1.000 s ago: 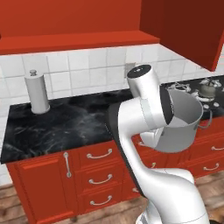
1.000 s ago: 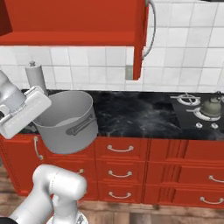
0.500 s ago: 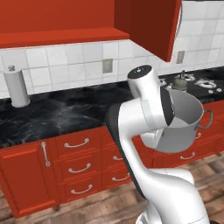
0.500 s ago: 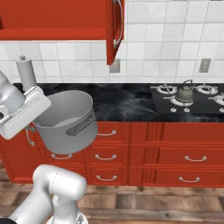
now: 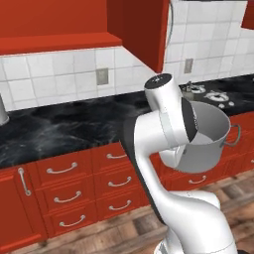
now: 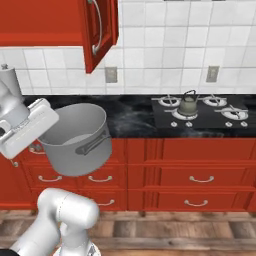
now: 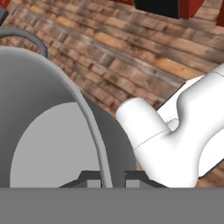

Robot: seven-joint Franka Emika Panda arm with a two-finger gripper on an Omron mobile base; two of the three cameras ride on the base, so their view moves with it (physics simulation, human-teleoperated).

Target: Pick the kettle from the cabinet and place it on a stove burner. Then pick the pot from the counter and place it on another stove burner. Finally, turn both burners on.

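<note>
Tool (image 7: 107, 178): clamped on the rim of the pot (image 6: 77, 139), which is held clear of the desk (image 6: 135, 117).
Kettle (image 6: 188, 104): set on one burner.
Free burners (image 6: 234, 113): to the pot's right, beyond the kettle.

You have no text, label, brand, number or sign to read in any of these views. The pot (image 6: 75, 140) is plain grey metal with no marking on its wall or inside. Beside the pot, the red drawers (image 6: 200, 175) carry only silver handles. Above the pot, the cabinet (image 6: 97, 30) door is plain red. The white tiles (image 6: 165, 50) behind it are unmarked, as are the two wall outlets. To the right of the pot, the kettle (image 6: 188, 104) on the cooktop shows no logo.
</note>
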